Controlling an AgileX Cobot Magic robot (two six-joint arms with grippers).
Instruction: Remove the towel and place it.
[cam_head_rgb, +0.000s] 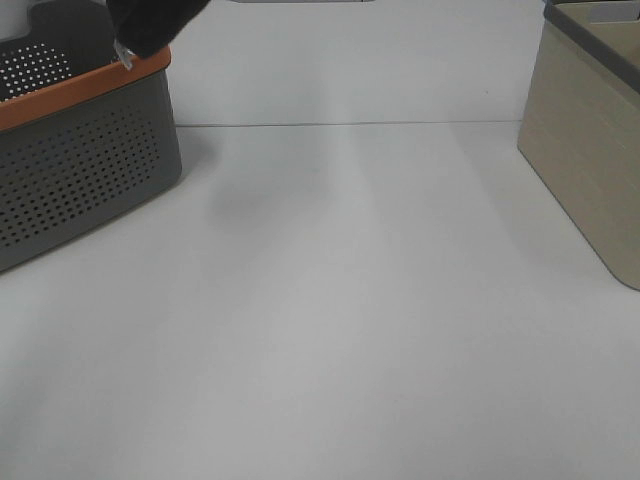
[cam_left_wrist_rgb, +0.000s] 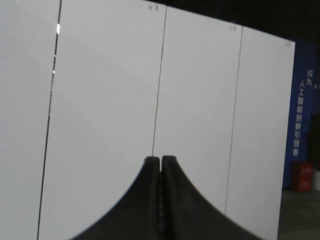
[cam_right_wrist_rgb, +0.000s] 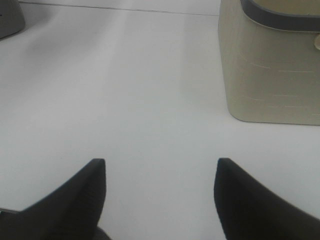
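Towel (cam_head_rgb: 150, 25) hangs in the air above the basket's (cam_head_rgb: 90, 170) orange rim, far left. Left gripper (cam_left_wrist_rgb: 160, 164) is pressed tight together, holding the towel; right gripper (cam_right_wrist_rgb: 160, 172) spreads wide over the table (cam_head_rgb: 350, 300).

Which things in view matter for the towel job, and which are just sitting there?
Job:
- towel, dark, white tag
- grey basket, towel in the air above its orange rim

Lying about:
- beige bin, no clear role yet
- white table
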